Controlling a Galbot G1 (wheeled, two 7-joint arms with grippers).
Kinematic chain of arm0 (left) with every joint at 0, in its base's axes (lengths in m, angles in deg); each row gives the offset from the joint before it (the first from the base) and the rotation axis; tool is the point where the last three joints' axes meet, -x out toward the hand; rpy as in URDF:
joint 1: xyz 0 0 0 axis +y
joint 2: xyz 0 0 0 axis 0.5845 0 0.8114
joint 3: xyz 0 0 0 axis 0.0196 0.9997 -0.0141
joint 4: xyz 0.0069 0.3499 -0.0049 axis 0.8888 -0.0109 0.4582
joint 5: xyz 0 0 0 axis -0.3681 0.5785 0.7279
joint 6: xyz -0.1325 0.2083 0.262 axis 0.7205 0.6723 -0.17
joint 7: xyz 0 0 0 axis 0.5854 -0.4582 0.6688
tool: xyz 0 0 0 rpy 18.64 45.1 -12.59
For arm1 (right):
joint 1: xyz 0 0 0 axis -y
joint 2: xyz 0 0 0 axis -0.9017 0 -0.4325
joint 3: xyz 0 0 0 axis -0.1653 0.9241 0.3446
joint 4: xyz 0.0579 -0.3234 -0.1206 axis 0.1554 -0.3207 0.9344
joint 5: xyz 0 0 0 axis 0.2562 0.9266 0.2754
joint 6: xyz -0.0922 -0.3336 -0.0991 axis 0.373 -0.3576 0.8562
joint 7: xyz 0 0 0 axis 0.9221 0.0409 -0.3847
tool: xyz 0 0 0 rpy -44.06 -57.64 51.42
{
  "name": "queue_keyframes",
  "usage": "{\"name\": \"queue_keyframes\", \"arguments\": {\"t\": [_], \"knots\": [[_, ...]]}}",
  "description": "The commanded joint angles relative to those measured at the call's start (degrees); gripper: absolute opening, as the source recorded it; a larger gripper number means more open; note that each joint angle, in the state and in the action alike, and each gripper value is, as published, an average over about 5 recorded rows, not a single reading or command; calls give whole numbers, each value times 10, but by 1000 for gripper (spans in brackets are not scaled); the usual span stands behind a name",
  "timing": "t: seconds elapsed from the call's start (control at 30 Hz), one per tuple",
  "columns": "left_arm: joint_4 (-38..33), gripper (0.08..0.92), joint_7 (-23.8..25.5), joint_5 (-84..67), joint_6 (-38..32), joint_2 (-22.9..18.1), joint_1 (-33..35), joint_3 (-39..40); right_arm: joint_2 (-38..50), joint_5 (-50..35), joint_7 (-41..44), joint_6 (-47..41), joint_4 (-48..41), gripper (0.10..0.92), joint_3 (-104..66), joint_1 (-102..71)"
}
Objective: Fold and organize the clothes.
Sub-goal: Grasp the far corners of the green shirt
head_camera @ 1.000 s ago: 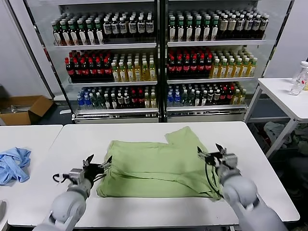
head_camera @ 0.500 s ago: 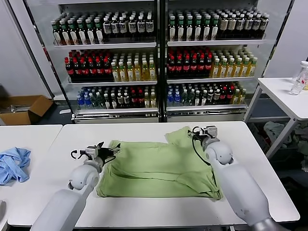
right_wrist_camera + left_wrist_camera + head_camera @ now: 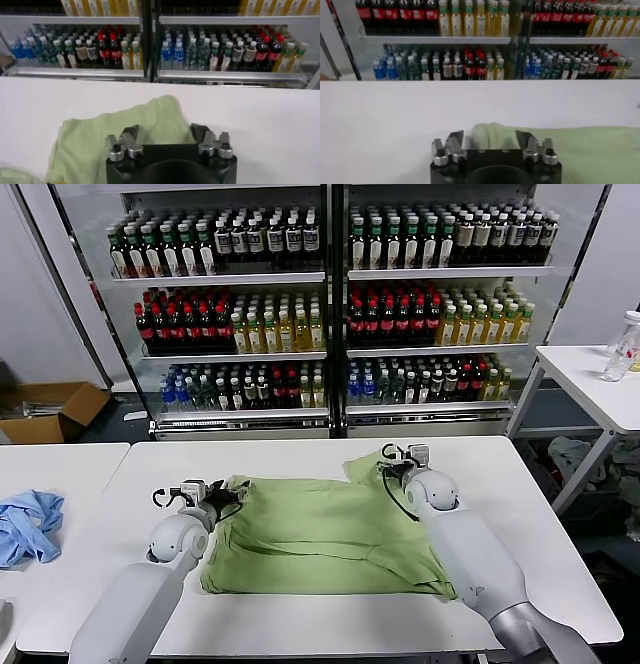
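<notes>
Head view, polo shirt (image 3: 325, 534): lying flat and partly folded in the middle of the white bench (image 3: 540, 514), one sleeve sticking out toward the far right corner of the cloth.
Head view, left gripper (image 3: 226, 496): reaching over the shirt's far left corner, its arm stretching forward from the near left.
Head view, right gripper (image 3: 392, 468): sitting at the far right sleeve, its arm lying across the right part of the shirt.
Head view, surroundings: a light blue garment (image 3: 28, 524) is lying on a second bench to the left; a cardboard box (image 3: 50, 410) is sitting on the floor beyond it; drink coolers (image 3: 330, 304) full of bottles are standing behind; a side table (image 3: 590, 379) with a clear bottle (image 3: 622, 349) is showing at the far right.

Left wrist view, left gripper (image 3: 491, 141): fingers (image 3: 454, 140) standing apart at a moderate gap, the green cloth's rounded edge lying between them; whether they are pinching it, I cannot tell.
Left wrist view, polo shirt (image 3: 590, 150): spreading away across the white bench (image 3: 395, 115).

Right wrist view, right gripper (image 3: 165, 134): fingers (image 3: 131, 134) standing partly apart over the sleeve; a grip cannot be confirmed.
Right wrist view, polo shirt (image 3: 125, 125): sleeve lying flat on the bench (image 3: 270, 115), coolers in the background.
</notes>
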Motion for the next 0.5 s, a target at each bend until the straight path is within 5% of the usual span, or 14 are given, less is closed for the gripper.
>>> {"name": "queue_keyframes", "arguments": {"t": [0.03, 0.5], "knots": [[10, 533, -1, -39, 17, -3, 9, -1, -12, -6, 7, -2, -32, 516, 13, 10], [-76, 131, 18, -120, -12, 16, 42, -31, 25, -10, 10, 7, 111, 127, -14, -31]]}}
